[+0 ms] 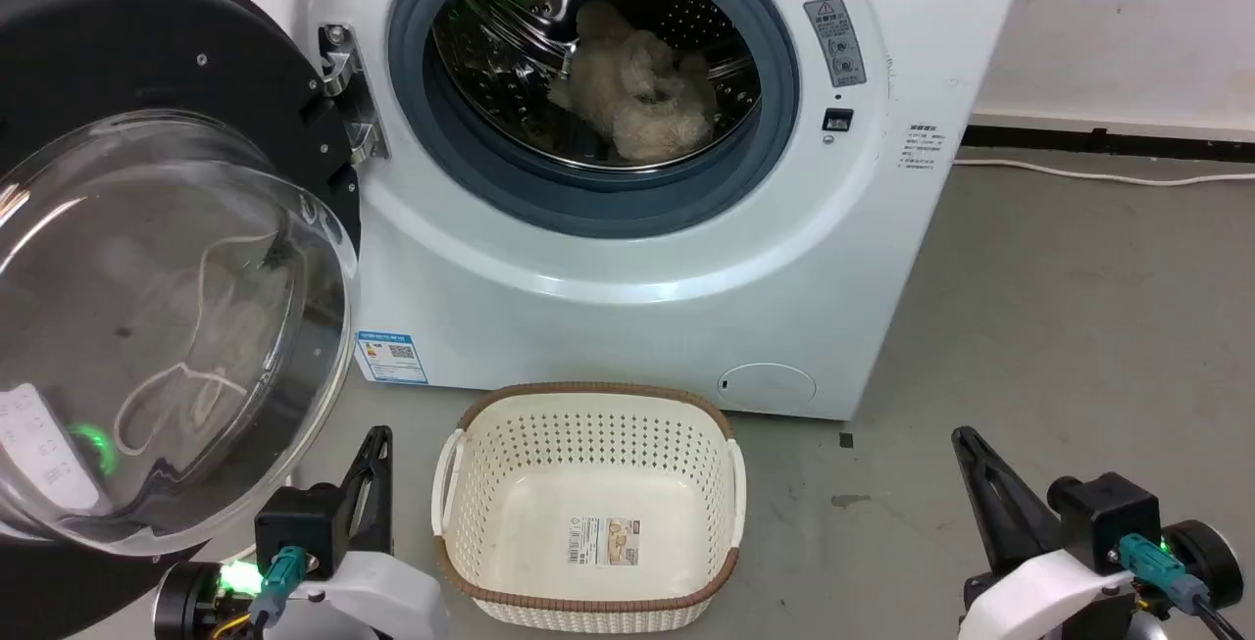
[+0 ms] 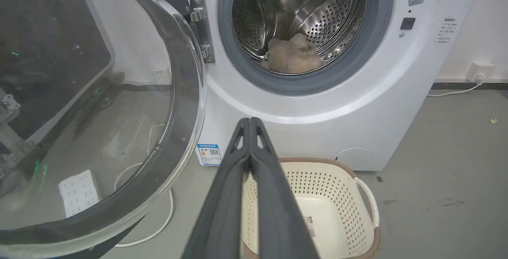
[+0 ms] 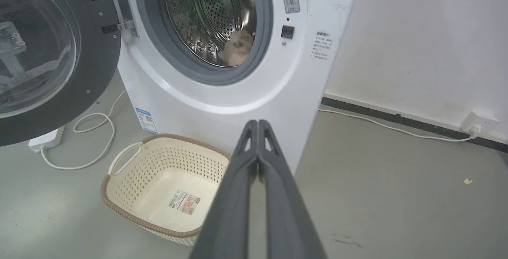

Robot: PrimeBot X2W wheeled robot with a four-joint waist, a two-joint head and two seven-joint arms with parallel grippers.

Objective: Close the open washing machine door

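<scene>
- Shows the washing machine [image 1: 627,307] standing white on the grey floor [image 1: 1079,375], its round drum mouth uncovered
- Reveals a beige fluffy bundle [image 1: 637,96] lying inside the washing machine's steel drum
- Finds the washing machine door [image 1: 167,307] swung wide open to the left of the washing machine, hanging from the metal hinge [image 1: 343,91], with its clear glass bowl bulging outward and well apart from the drum mouth
- Places the left pincer [image 2: 251,121] in front of the washing machine, near the door's lower rim, pinched narrow with both fingers pressed together and gripping nothing
- Places the right pincer [image 3: 258,123] in front of the washing machine's right corner, likewise narrow, fingers together, gripping nothing
- Sets a cream perforated basket [image 1: 588,444] on the floor just in front of the washing machine, between the two pincers, a paper label on its bottom
- Notes a blue sticker [image 1: 392,358] low on the washing machine's front, and a white cable [image 3: 91,132] looping on the floor to the washing machine's left
</scene>
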